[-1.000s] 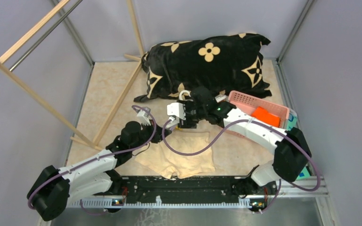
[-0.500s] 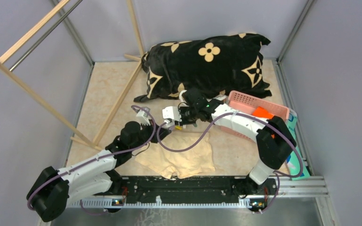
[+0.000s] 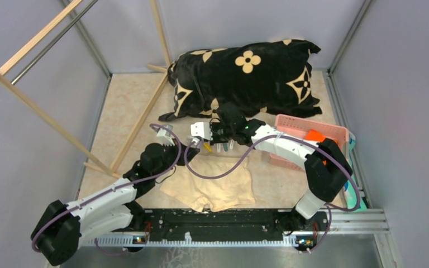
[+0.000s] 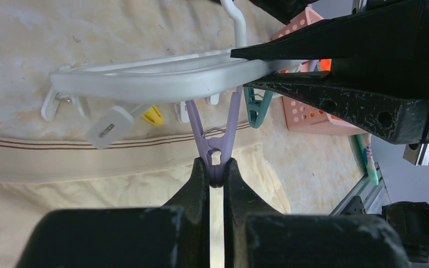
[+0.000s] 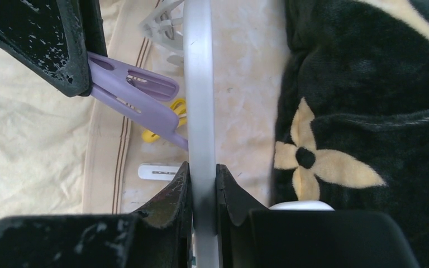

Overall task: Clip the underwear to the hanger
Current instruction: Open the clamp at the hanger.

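- Right gripper (image 5: 203,167) has swung leftward since the earlier frame and closed; it now clamps the hanger (image 5: 198,84) bar between its fingers.
- Left gripper (image 4: 216,167) is pinched shut on the purple clip (image 4: 219,146), which it holds up close to that bar.
- Underwear (image 4: 117,190) lies flat on the worktop (image 3: 128,100) below both grippers, waistband just under the clip; no fabric looks caught yet.
- Risk: an off-centre squeeze may let the clip twist free, or a hanger shift could knock it out of the left grip.
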